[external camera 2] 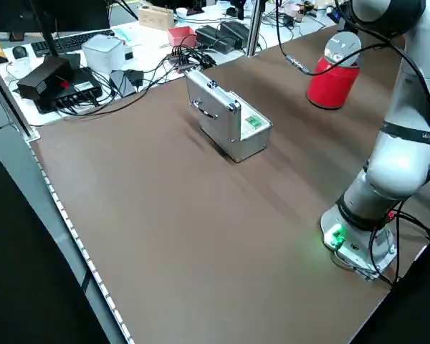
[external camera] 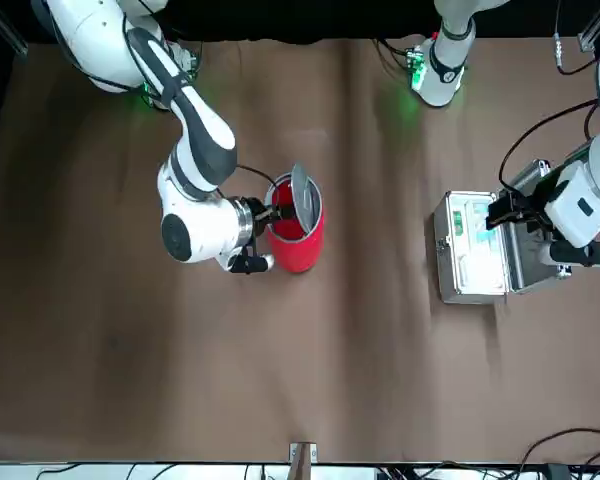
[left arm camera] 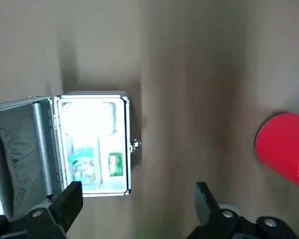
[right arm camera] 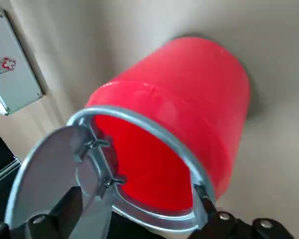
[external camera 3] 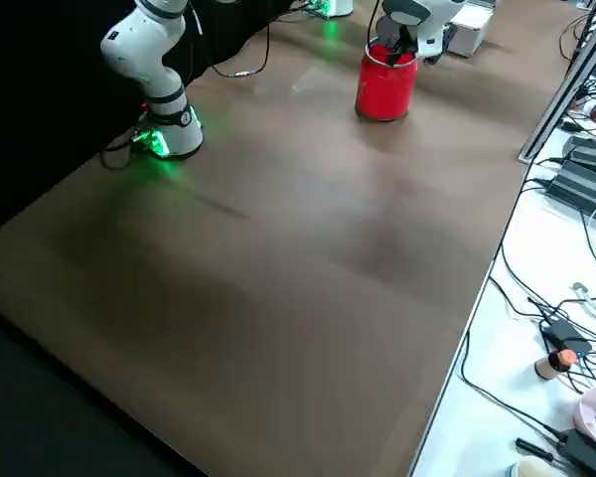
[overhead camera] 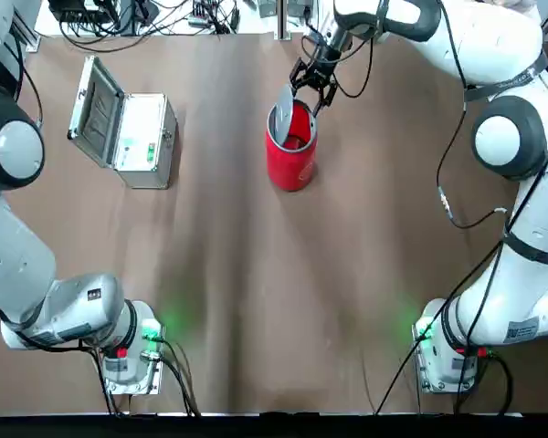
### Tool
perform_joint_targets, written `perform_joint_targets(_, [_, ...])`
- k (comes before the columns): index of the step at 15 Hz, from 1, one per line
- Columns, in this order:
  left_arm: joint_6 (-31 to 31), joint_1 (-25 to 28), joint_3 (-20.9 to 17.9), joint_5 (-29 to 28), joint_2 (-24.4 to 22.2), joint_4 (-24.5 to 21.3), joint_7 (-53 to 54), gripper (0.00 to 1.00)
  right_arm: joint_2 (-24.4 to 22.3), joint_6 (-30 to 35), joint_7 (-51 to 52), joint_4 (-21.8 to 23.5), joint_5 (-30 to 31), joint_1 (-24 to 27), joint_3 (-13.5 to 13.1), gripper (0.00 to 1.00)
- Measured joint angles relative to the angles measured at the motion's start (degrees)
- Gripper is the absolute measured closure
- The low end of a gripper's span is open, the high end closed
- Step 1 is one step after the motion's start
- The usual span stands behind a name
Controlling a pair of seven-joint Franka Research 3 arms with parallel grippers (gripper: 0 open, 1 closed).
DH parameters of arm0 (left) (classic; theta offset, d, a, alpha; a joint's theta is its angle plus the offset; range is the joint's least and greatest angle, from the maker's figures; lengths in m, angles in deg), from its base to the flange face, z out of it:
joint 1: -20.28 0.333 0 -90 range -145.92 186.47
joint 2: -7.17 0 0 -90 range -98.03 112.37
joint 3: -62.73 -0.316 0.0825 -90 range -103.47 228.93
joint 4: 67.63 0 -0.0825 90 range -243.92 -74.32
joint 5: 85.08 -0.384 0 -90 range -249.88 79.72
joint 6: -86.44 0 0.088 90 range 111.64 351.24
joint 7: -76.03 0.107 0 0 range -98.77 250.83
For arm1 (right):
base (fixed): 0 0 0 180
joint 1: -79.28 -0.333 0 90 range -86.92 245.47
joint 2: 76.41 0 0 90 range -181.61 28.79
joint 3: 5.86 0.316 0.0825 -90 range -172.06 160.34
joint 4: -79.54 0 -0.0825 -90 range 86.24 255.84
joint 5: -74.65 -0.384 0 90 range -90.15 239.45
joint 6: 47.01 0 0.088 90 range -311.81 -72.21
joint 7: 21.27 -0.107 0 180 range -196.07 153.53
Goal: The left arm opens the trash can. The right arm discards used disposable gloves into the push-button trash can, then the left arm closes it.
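Two arms are standing at the brown table (overhead camera: 256,301), their two bases glowing green at the near edge. One red can (overhead camera: 290,146) and one silver case (overhead camera: 132,137) are sitting farther out, well apart from each other.

The left gripper (left arm camera: 134,209) is hanging high above the case, on the table's left side, with its fingers spread wide and nothing between them. Below it the case is lying with its hinged lid thrown back. Inside, a white pad and two small labels, one blue and one green, are showing; their print is too small to read. A small red mark is showing on the case's outer wall in the right wrist view, also unreadable.

Farther out and toward the middle, the can is standing upright on the table. Its round silver lid (overhead camera: 282,111) is tipped up on edge at the rim, on the side toward the case, so the mouth is lying open. The inside is showing red, and no gloves can be made out in it or anywhere on the table. No writing on the can can be read.

The right gripper (overhead camera: 313,80) is hovering just above the can's far rim, pointing down at the open mouth. Its fingers (right arm camera: 209,211) are parted wide, about as wide as the can's mouth, and are gripping nothing.

Beyond the far edge, black cables are trailing across a white bench.
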Motion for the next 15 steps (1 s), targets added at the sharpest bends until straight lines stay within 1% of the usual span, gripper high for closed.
perform_joint_targets(3, [0.0,-0.08,2.34,0.0,-0.01,0.04,-0.47,0.0,-0.02,0.53,-0.83,-1.01,0.0,0.39,0.0,0.02])
perform_joint_targets(5, [0.0,-0.31,2.87,0.0,-0.04,0.05,-0.44,0.01,-0.03,0.86,-1.46,-1.41,0.0,0.39,0.05,0.02])
perform_joint_targets(6, [0.0,-0.27,3.21,0.0,-0.05,0.08,-0.44,0.06,-0.03,0.87,-1.62,-1.46,0.0,0.39,0.06,0.02])
perform_joint_targets(9, [-0.05,0.0,6.68,0.0,-0.06,0.09,-0.56,0.37,-0.1,1.24,-1.89,-1.92,0.0,0.63,-0.01,0.02])
perform_joint_targets(11, [-0.1,-0.08,9.36,0.01,-0.07,0.05,-1.5,0.54,-0.34,2.42,-2.07,-2.78,0.07,2.06,-0.21,0.02])
perform_joint_targets(14, [-0.25,-0.52,12.55,0.92,0.25,-0.63,-4.03,0.82,-0.42,4.44,-2.02,-3.4,0.73,6.97,-0.45,0.02])
perform_joint_targets(15, [0.01,-1.49,14.46,1.71,1.58,-0.98,-7.47,0.99,-0.42,6.09,-1.9,-3.61,3.39,11.03,-0.55,0.02])
